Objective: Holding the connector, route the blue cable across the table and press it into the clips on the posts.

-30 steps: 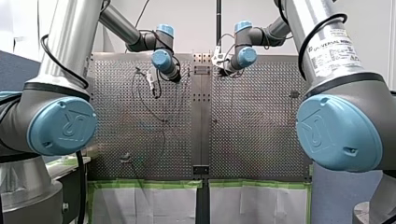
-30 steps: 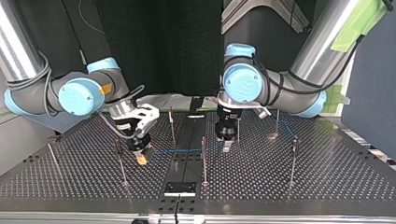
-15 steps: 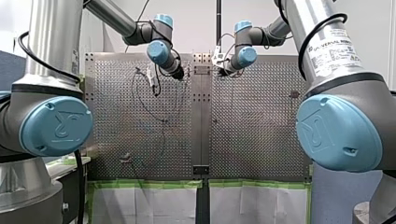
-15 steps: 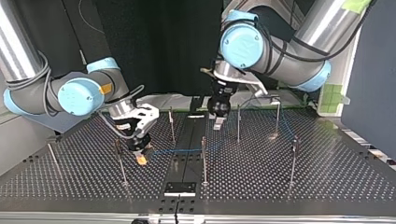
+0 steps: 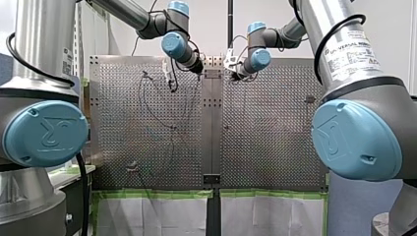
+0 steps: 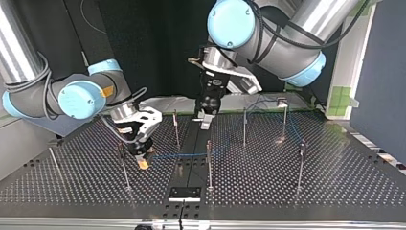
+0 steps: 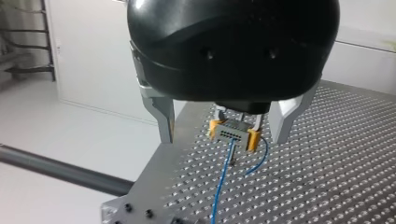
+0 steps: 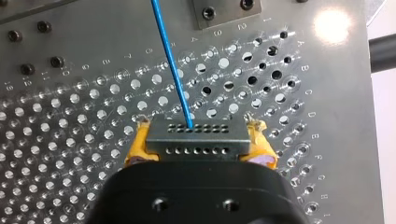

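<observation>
My right hand [image 6: 142, 159] sits low over the surface [image 6: 306, 201] at the top view's 8 o'clock. Its yellow pads [image 8: 139, 142] are clamped on the two ends of the grey connector [image 8: 196, 138]. Only the right wrist view shows that grip closely, with the blue cable [image 8: 171, 63] leaving the connector's middle. The top view alone shows the cable running toward 3 o'clock past the middle post [image 6: 208, 160]. My left hand [image 6: 206, 120] hangs at 12 o'clock, raised above the surface. Its wrist view shows the metal fingers [image 7: 161, 116] spread wide, gripping nothing, with the held connector seen beyond them.
</observation>
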